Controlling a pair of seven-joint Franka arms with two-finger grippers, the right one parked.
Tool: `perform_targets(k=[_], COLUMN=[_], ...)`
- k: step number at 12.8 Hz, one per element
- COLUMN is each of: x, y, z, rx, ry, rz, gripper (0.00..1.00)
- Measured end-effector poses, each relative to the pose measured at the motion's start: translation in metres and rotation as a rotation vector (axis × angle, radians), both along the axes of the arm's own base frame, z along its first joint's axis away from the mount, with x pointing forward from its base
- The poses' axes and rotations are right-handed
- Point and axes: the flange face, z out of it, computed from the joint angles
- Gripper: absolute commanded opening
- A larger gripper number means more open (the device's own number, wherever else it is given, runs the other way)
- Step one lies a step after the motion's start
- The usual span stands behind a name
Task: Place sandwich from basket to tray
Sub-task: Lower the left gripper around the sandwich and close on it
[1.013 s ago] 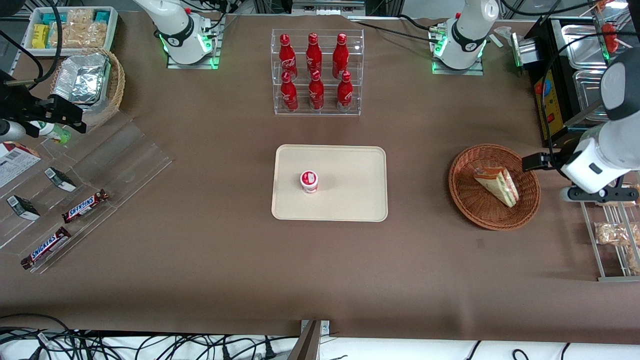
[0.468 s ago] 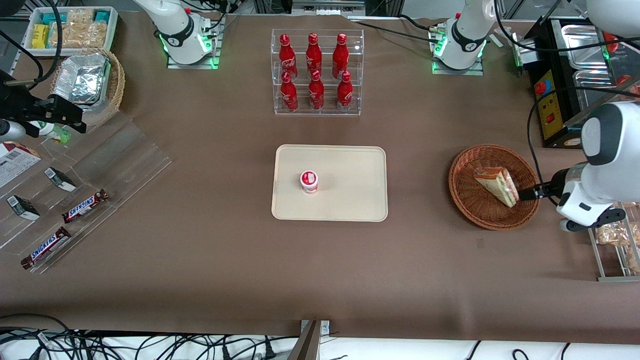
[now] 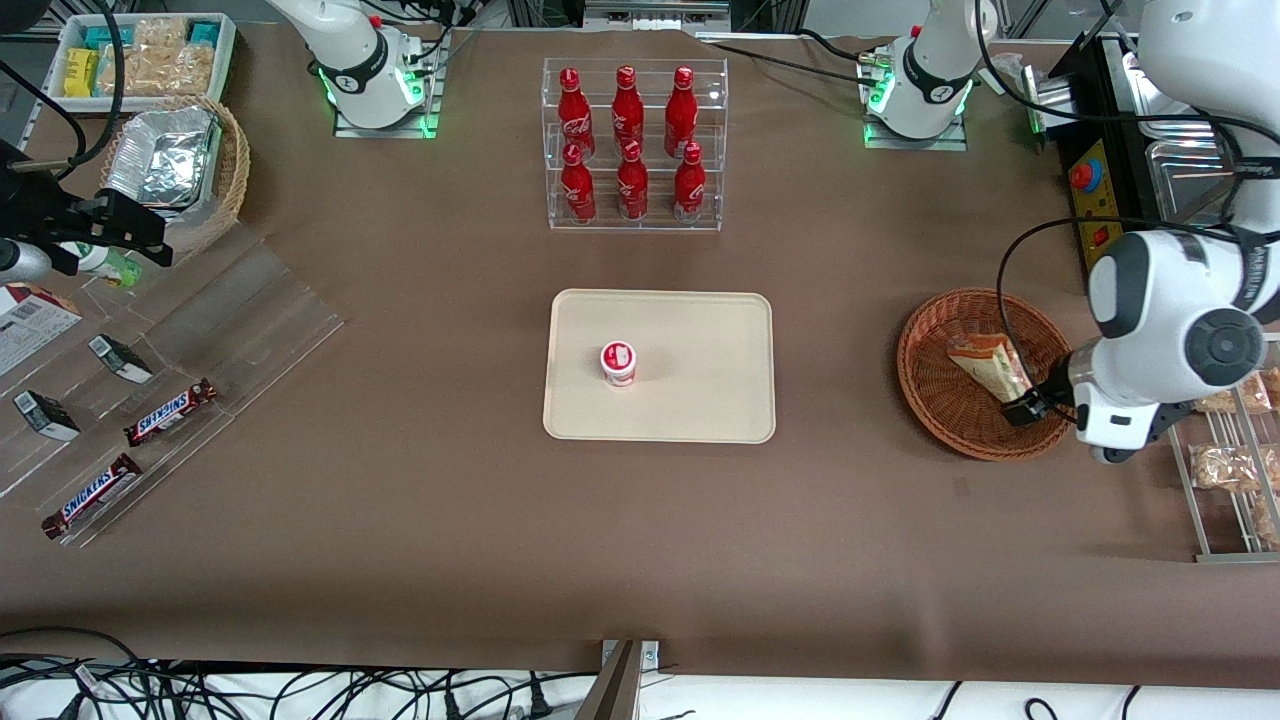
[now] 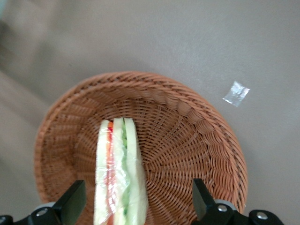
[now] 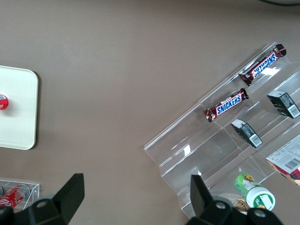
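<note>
— Where is the working arm's black two-finger hand [image 3: 1026, 408]?

— Low over the nearer part of the round reddish-brown wicker basket [image 3: 950, 405], at the end of a white forearm bent down from a rounded white-and-grey elbow joint.

— And its fingers [image 4: 72, 202]?

— Spread wide. The wrist view shows them apart, with the clear-wrapped triangular sandwich [image 4: 119, 176] between them, neither one touching it.
</note>
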Motion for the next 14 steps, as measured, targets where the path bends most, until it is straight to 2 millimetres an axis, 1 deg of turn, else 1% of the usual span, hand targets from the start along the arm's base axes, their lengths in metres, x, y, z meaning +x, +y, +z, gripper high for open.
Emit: perform_targets(k=[2,4,6,10,14], x=[-0.017,-0.03,-0.04,-0.054,-0.06], y=[-0.002,-0.004,-0.005,-0.005,-0.007], z=[-0.025,-0.037,-0.041,-0.036,-0.039], rx=[0.029,0.039,0.039,0.045,0.053], ry=[0.005,0.012,0.013,0.014,0.019], rz=[-0.017,-0.03,-0.031,0.014,0.074], gripper=[1.0,1.0,1.0,1.0,1.0])
